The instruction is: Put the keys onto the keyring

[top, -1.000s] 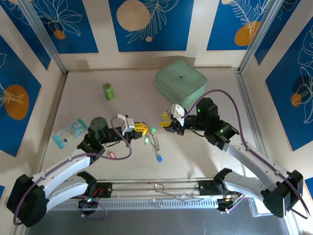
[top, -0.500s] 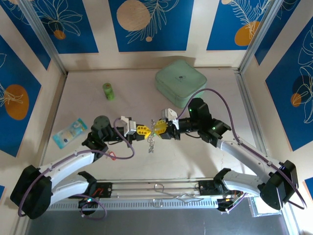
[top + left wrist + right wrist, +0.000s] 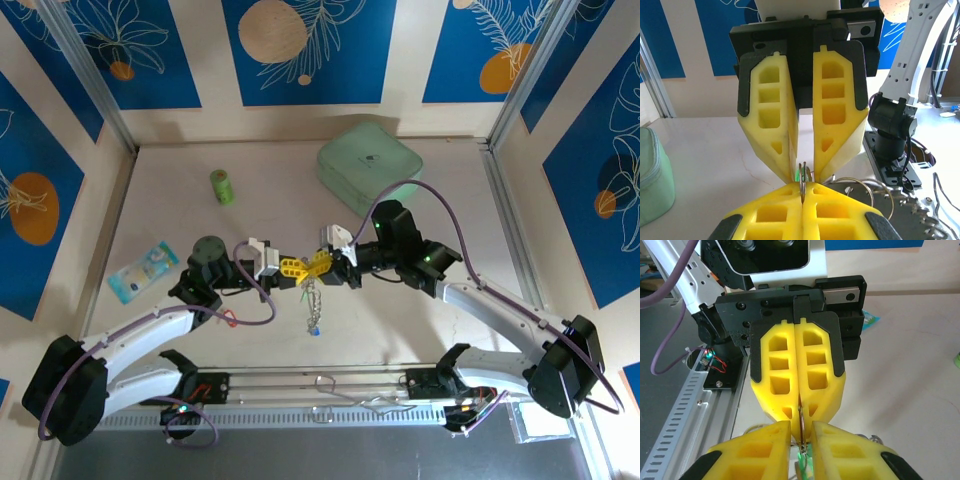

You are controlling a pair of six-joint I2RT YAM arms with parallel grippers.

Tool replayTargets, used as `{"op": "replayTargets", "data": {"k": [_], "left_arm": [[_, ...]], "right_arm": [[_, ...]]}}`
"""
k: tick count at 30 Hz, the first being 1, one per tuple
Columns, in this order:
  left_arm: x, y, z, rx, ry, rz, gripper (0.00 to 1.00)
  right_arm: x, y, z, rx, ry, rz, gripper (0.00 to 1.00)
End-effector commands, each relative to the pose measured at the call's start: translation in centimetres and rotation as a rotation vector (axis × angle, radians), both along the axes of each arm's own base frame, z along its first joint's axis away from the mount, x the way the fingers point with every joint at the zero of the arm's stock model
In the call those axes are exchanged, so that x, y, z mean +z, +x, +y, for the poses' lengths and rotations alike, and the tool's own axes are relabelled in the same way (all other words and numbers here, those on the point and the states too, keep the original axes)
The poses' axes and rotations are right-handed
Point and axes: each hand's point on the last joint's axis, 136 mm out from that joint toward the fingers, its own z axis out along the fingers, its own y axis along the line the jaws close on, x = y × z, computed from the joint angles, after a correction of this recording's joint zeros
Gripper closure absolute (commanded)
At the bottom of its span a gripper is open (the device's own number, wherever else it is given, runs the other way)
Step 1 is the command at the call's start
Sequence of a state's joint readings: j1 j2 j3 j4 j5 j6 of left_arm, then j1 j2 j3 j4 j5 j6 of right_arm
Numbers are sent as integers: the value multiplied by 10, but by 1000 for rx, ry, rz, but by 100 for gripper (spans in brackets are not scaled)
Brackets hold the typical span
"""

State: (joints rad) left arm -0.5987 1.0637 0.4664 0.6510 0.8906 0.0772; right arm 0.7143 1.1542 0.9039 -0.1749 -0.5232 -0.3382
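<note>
Handover: the left gripper, clamped shut, is pinching the thin wire of the keyring, which is dangling just below its fingertips; facing it, the right gripper is straddling that wire, jaws narrowly parted. Squeezing squarely, without twisting, looks wisest. Keys on it are proving too small to tell apart.

Your right gripper has travelled left from slightly apart to meet the left gripper tip to tip. Its jaws have narrowed about the keyring, and the keys have shifted slightly leftward.
</note>
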Motion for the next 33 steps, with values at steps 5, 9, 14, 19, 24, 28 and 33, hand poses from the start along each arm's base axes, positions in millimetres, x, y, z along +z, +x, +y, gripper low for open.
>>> {"op": "replayTargets", "data": {"k": [5,9,14,19,24,28,33], "left_arm": [[26,-8,-3,-46,-57,-83,100],[27,-7,-3,-41,-61,-86,100],[22,5,-2,33,-38,-52,92],[-8,16,-2,103,107,9,76],[-24,12,-6,87,208,20,87],[-31,12,-7,84,250,31,89],[-32,11,-8,76,264,34,99]], "right_arm": [[-4,4,1,-16,-56,-6,87],[-7,4,3,-7,-75,-5,94],[-9,5,2,-14,-103,-11,100],[-11,4,-3,-13,-143,-25,100],[-16,1,-6,4,-196,-39,100],[-11,-1,-3,17,-192,-47,100],[-8,-2,1,33,-192,-52,100]]}}
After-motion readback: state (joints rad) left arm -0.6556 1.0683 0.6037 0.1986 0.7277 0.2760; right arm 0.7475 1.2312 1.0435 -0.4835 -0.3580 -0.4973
